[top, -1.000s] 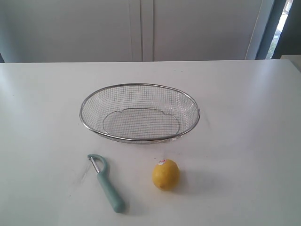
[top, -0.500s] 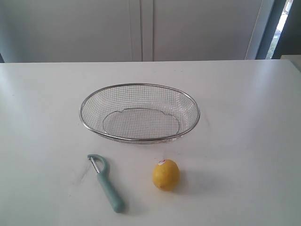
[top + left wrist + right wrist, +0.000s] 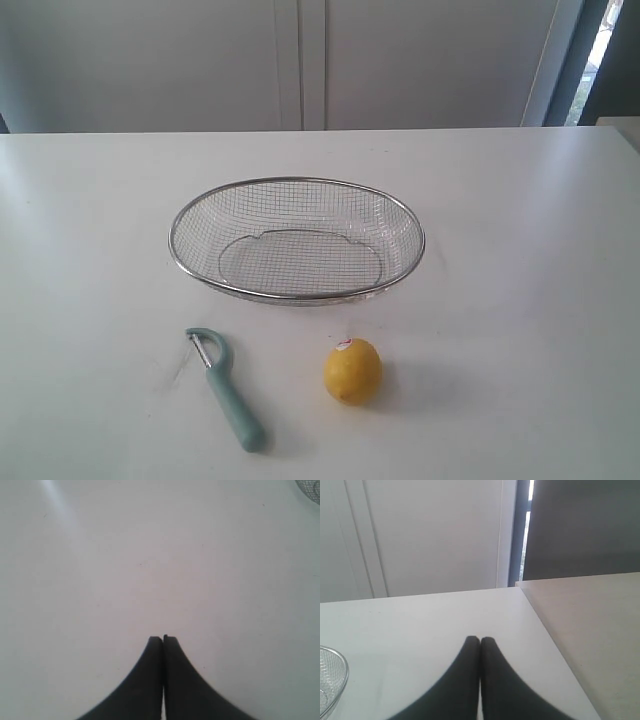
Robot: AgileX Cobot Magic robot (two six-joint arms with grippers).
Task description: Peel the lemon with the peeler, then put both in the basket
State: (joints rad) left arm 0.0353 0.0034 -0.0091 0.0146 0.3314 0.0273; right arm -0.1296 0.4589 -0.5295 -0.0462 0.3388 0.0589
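Basket (image 3: 171, 246): wire mesh, mid-table (image 3: 520, 300). Peeler (image 3: 228, 390): flat on table, near side of basket. Lemon (image 3: 352, 371): near peeler, not touching, sticker uppermost. Left hand (image 3: 163, 639): fingers pressed together, holding nothing, above bare table. Right hand (image 3: 480, 640): likewise closed, empty.

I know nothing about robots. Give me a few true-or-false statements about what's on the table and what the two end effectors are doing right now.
1. The basket has nothing in it. True.
2. The lemon lies in the basket. False: it sits on the table, in front of the basket.
3. In the exterior view, the peeler lies left of the lemon, apart from it. True.
4. The left end effector grips the peeler. False: it is shut on nothing, with only table beneath it.
5. The right end effector is shut. True.
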